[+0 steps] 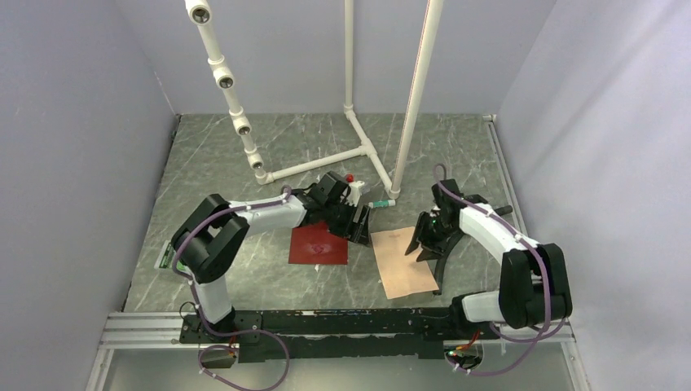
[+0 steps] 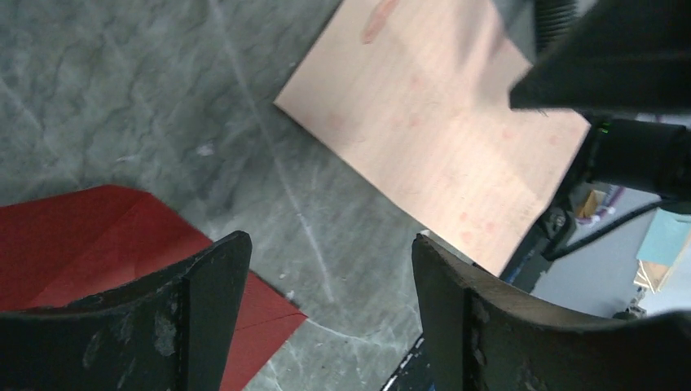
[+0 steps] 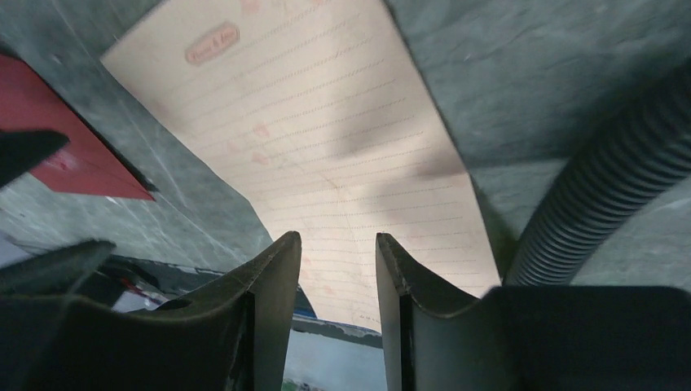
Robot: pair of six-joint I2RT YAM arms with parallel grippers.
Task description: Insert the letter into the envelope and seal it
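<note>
1. A grey-green marbled worktop [image 1: 220, 155] sits between pale lilac walls [image 1: 73, 122], with a white pipe frame [image 1: 350, 81] standing at its far edge.
2. The envelope [image 1: 318, 244] lies flat near the middle of the worktop. The letter [image 1: 403, 261] lies just beside it on the right, apart from it, with one end close to the near edge.
3. The left gripper [image 2: 330, 248] hangs by the envelope's far right corner, its jaws wide with nothing between them.
4. The right gripper [image 3: 336, 244] is low over the letter's right edge. Its jaws stand at a narrow gap, and we see nothing clamped in it.
5. We judge that the fingers may skate on the flat sheet, creasing it or nudging it off the near edge.
6. If nothing pins the envelope, the letter could push it along instead of sliding in.
7. A reddish oval mark [image 3: 212, 43] at the letter's far end holds script too blurred to read. Faint dotted lines run below it.
</note>
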